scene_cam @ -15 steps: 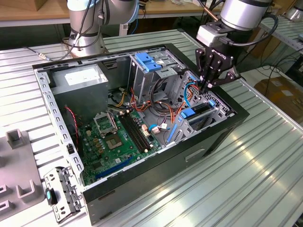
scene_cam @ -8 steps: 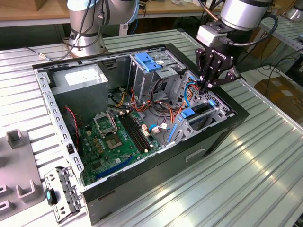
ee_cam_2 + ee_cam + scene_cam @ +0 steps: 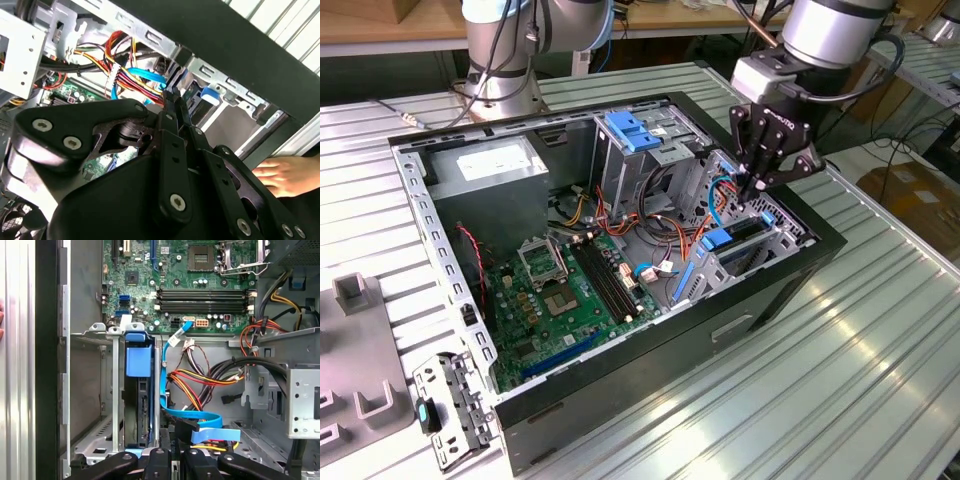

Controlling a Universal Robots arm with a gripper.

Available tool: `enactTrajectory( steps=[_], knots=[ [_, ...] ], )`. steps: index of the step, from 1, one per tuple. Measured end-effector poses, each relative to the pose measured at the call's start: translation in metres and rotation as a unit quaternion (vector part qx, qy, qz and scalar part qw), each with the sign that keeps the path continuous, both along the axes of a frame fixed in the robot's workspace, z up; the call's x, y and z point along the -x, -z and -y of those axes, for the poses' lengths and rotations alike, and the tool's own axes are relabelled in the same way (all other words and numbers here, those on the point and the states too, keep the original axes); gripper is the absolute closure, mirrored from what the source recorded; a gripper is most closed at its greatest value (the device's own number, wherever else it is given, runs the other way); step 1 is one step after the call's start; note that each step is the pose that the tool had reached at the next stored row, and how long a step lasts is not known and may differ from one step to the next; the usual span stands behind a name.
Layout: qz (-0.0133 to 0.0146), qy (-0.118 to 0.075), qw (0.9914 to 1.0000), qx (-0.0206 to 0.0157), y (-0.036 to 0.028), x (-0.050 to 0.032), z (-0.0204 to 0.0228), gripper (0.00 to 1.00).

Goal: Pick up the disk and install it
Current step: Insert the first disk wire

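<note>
The disk (image 3: 142, 415) stands on edge in a slot of the metal drive cage (image 3: 95, 440), at the end of the open computer case on the exterior view's right. Its blue plastic rail tab (image 3: 138, 360) sticks up at the slot's mouth. In the exterior view the disk (image 3: 740, 232) shows as a dark slab behind that blue tab. My gripper (image 3: 752, 187) hangs just above the cage, a little apart from the disk, with its fingers nearly shut and most likely something thin between them. Both wrist views show the gripper (image 3: 175, 457) (image 3: 172, 100) beside a blue data cable (image 3: 200, 417).
The case holds a green motherboard (image 3: 570, 290), a grey power-supply box (image 3: 485, 165), a light-blue latch plate (image 3: 635, 130) and bundles of coloured wires (image 3: 200, 380). A person's hand (image 3: 280, 172) rests outside the case wall. A metal bracket (image 3: 450, 400) lies on the table.
</note>
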State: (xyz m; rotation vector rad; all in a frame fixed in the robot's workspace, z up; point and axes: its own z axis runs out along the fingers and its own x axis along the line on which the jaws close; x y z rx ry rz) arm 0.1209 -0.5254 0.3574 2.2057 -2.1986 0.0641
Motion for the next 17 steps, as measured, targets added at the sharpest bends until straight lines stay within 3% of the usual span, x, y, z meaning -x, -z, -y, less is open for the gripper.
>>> enactTrajectory(
  steps=[5, 8, 9, 10, 17],
  knots=[
    [0.0003, 0.0, 1.0, 0.0001, 0.004, 0.0014, 0.0133, 0.84],
    [0.0049, 0.0, 0.99999, 0.0001, 0.0072, 0.0029, 0.0135, 0.84],
    [0.0094, 0.0, 0.99996, 0.0, 0.0076, 0.0066, 0.0136, 0.84],
    [0.0116, 0.0, 0.99993, 0.0, 0.0075, 0.0101, 0.0136, 0.84],
    [0.0118, 0.004, 0.99992, 0.0, 0.0076, 0.0108, 0.018, 0.84]
  ],
)
